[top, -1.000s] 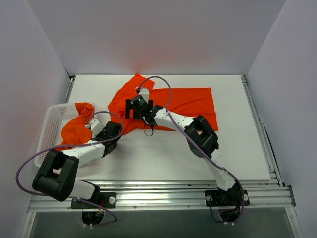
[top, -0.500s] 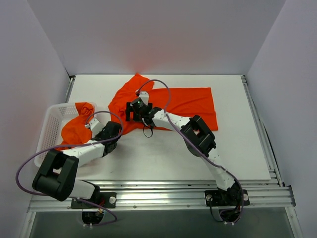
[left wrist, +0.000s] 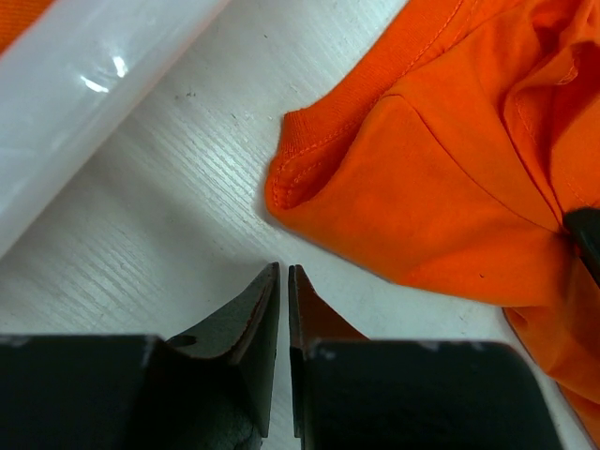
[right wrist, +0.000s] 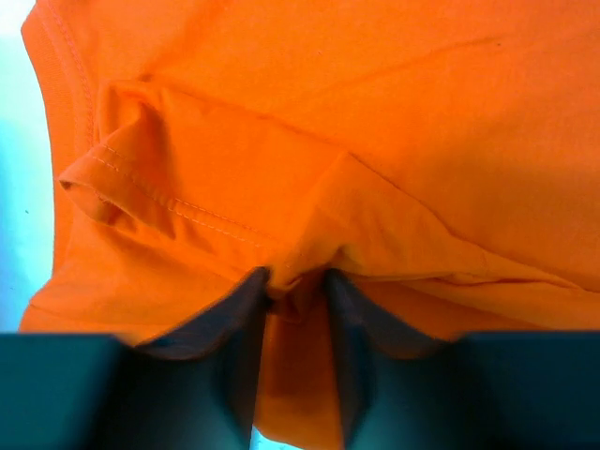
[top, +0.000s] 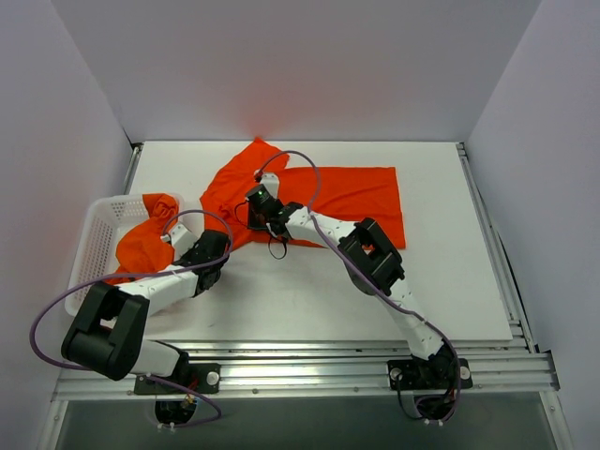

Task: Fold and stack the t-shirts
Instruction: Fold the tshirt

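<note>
One t-shirt [top: 352, 192] is spread across the far middle of the counter [top: 309, 300], its right part lying fairly flat and its left part bunched and folded over toward the far left. A raised fold of this spread t-shirt, beside a stitched hem, is pinched between the fingers of the right claw [right wrist: 295, 278], which is clamped on the fabric at the garment's left part. A second t-shirt [top: 139, 246] is heaped in the white perforated basket [top: 98, 217] at the left edge of the counter, part of it lying inside the basket's right rim. The left claw [left wrist: 283, 274] is seen low over the bare counter between the basket and the spread t-shirt, its fingers drawn together with only a thin slit between them and nothing gripped; a hemmed corner of orange fabric lies just beyond its tips, apart from them.
</note>
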Robot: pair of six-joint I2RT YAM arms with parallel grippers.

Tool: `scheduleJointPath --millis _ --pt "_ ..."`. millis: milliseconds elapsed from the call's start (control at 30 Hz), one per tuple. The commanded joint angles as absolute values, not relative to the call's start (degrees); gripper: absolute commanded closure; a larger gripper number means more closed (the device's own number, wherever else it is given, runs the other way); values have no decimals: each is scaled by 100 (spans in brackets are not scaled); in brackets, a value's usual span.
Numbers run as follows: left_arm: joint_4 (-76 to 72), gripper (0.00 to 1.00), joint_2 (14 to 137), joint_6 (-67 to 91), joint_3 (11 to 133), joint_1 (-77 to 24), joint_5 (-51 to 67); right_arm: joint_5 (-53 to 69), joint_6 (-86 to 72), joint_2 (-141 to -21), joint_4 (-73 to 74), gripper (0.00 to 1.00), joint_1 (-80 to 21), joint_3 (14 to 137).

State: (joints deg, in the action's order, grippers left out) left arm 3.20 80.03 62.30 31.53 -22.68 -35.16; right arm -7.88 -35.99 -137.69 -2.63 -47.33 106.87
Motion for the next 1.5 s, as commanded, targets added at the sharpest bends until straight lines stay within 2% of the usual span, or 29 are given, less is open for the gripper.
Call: scheduleJointPath --millis 0,67,100,133,667,733,767,800,867,900,1100,1467 --pt "202 83 7945 6152 3147 -2224 -3516 -887 -3551 -13729 -97 79 -4755 10933" --pt "202 83 7937 6144 3146 -2224 -3507 -923 -3525 -13694 -53 87 -4746 10942" --pt "193 83 7937 6144 3155 -2224 -3507 -940 -3507 -13685 -35 97 -4737 10977" --pt "193 83 7937 6144 3138 -2224 -3507 -949 -3498 -13658 -26 99 -4737 10995" --pt "176 84 7945 6091 3155 -2224 -3480 -774 -3313 -14140 343 99 -4342 11979" --pt "167 84 7954 6091 3155 -2224 -3472 -739 -3375 -14255 325 94 -4184 12198" --pt "167 84 7954 6073 3155 -2224 -3472 -712 -3410 -14378 325 89 -4123 12269" --pt "176 84 7963 6073 3164 -2224 -3463 -703 -3471 -14431 308 64 -4061 12409" --pt "167 84 7963 6064 3173 -2224 -3463 -677 -3542 -14572 247 30 -3903 12524" --pt "167 84 7963 6064 3173 -2224 -3454 -668 -3577 -14607 211 1 -3859 12568" --pt "176 84 8007 6047 3208 -2232 -3489 -527 -3534 -14626 -158 0 -3648 12692" --pt "228 86 8025 6091 3234 -2232 -3516 -677 -3313 -13043 -923 0 -4069 11137"
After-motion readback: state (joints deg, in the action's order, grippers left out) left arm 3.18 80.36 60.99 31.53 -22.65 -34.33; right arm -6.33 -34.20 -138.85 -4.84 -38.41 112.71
